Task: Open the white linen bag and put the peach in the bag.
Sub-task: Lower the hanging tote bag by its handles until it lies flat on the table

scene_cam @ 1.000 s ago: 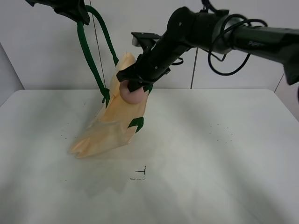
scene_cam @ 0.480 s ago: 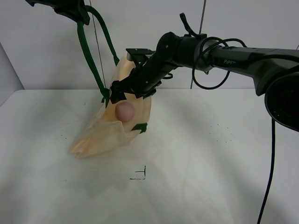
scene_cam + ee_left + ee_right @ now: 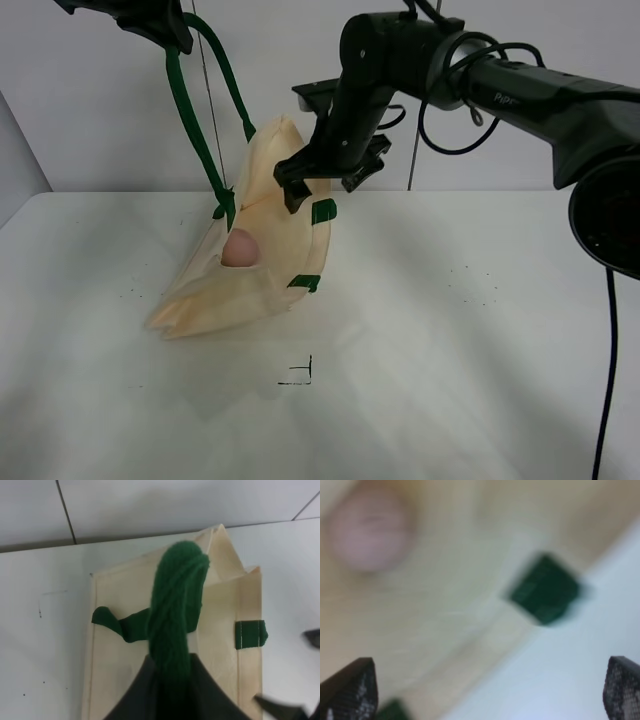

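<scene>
The white linen bag (image 3: 262, 255) hangs open on the table's left side, held up by its dark green handle (image 3: 190, 110). My left gripper (image 3: 160, 25) is shut on that handle (image 3: 175, 610) at the top left. The peach (image 3: 240, 248) lies inside the bag's mouth; it also shows blurred in the right wrist view (image 3: 370, 532). My right gripper (image 3: 322, 183) is open and empty just above the bag's upper rim, apart from the peach. Its two fingertips (image 3: 350, 690) stand wide apart in the right wrist view.
The white table (image 3: 460, 330) stretches right and forward of the bag. A small black mark (image 3: 300, 375) is on the table in front of the bag. A white wall stands behind, with cables hanging from the right arm.
My right gripper has let go of the peach, which dropped down into the bag. The gripper has shifted a little to the right. The left gripper has not moved.
</scene>
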